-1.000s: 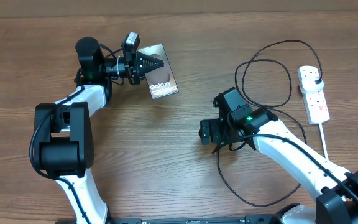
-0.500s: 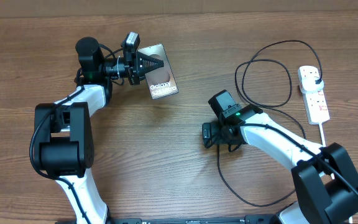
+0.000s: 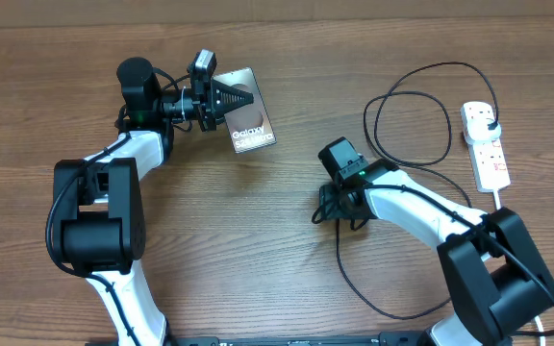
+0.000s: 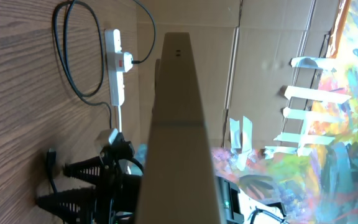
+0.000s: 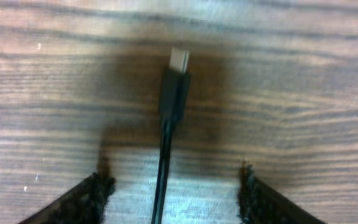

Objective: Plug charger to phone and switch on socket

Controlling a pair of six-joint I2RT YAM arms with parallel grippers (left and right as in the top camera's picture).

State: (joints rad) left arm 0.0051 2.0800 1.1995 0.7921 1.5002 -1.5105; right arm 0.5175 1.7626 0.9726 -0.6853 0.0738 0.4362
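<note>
R gripper [image 5: 174,186] hangs nose-down over the table [image 3: 258,250], jaws apart w/ nothing gripped yet. The charger [image 5: 174,99] runs up btwn my two fingers, clear gap each side, touching neither.

Key relation: cable's long axis lies straight along my wrist's forward line, so it's square to my closing direction. The connector tip [image 5: 179,60] sits just ahead of my fingertips and points away from me. The black connector body is ahead of the pads, so as I stand I'd close on thin cable just behind it, not on the body. My call: nudge fwd a touch so the pads land on the body, otherwise the tip may droop or swivel.

L gripper [image 3: 239,96] is clamped on the near edge of the phone [image 3: 250,125], holding it tipped up off the wood; L wrist view shows the slab edge-on, running straight out from that tool.

From R gripper the phone lies well apart, off toward the L arm, so R arm carries the tip over. The socket [image 3: 486,144] lies well apart on my opposite side; plug end looks seated there.
</note>
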